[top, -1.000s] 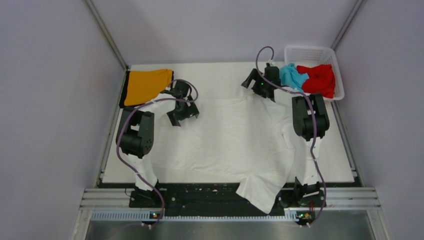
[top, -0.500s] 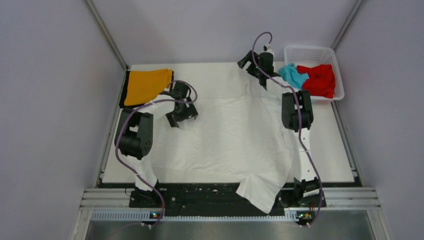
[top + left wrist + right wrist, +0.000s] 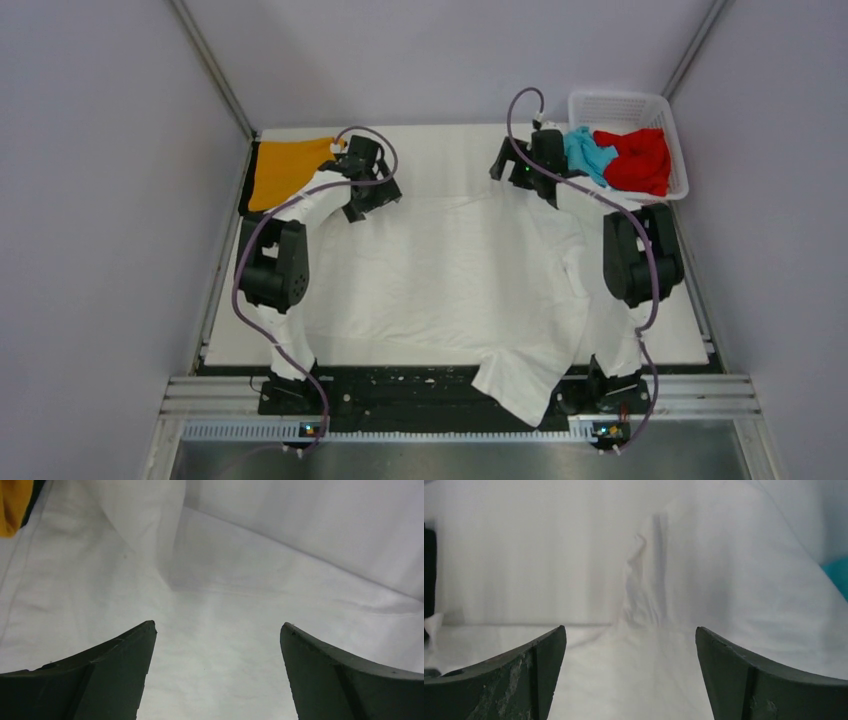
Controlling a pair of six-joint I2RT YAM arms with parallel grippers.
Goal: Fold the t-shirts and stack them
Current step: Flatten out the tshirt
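Flatly spread, the white t-shirt (image 3: 450, 270) runs lengthwise left to right, left claw (image 3: 217, 629) and right claw (image 3: 630, 631) both wide, empty

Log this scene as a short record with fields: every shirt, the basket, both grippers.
white t-shirt: spread across the table, one part hanging over the near edge
orange t-shirt: folded, far left corner
basket: white lattice, far right corner
light blue t-shirt: bunched at the basket's rim, beside the red one
red t-shirt: crumpled inside the basket
left gripper: open, empty, over white cloth
right gripper: open, empty, over white cloth
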